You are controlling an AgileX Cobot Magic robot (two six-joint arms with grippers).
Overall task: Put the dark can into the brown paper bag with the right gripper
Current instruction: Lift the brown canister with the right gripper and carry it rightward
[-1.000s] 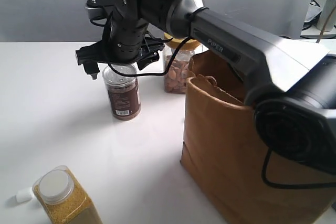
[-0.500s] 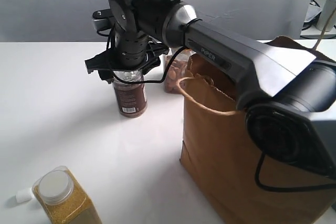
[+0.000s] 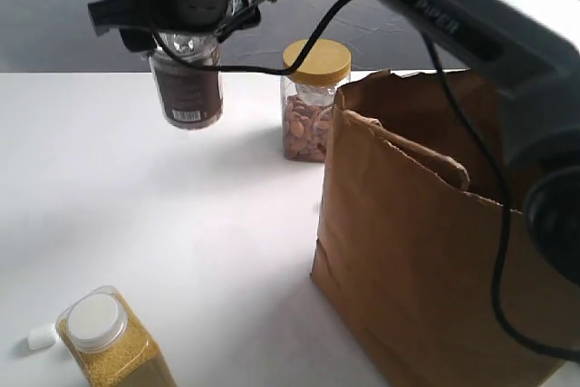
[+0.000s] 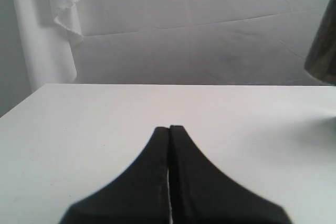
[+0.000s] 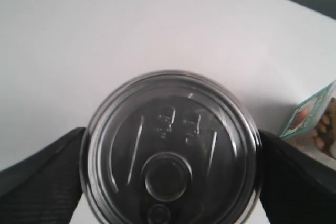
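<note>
Right claw (image 3: 184, 38) is clenched on the dark can (image 3: 187, 88), gripping either side of its clear-lidded top. The can hangs upright, clear of the white worktop (image 3: 181, 215), with its barcode label facing the exterior camera. To its right in the exterior view stands a yellow-lidded nut jar (image 3: 310, 101), then the brown paper bag (image 3: 408, 251), upright with its mouth open and the can outside it. Left claw (image 4: 169, 129) sits high over the worktop, closed tight on nothing, and a jar of yellow grains (image 3: 113, 342) stands at the near edge.
</note>
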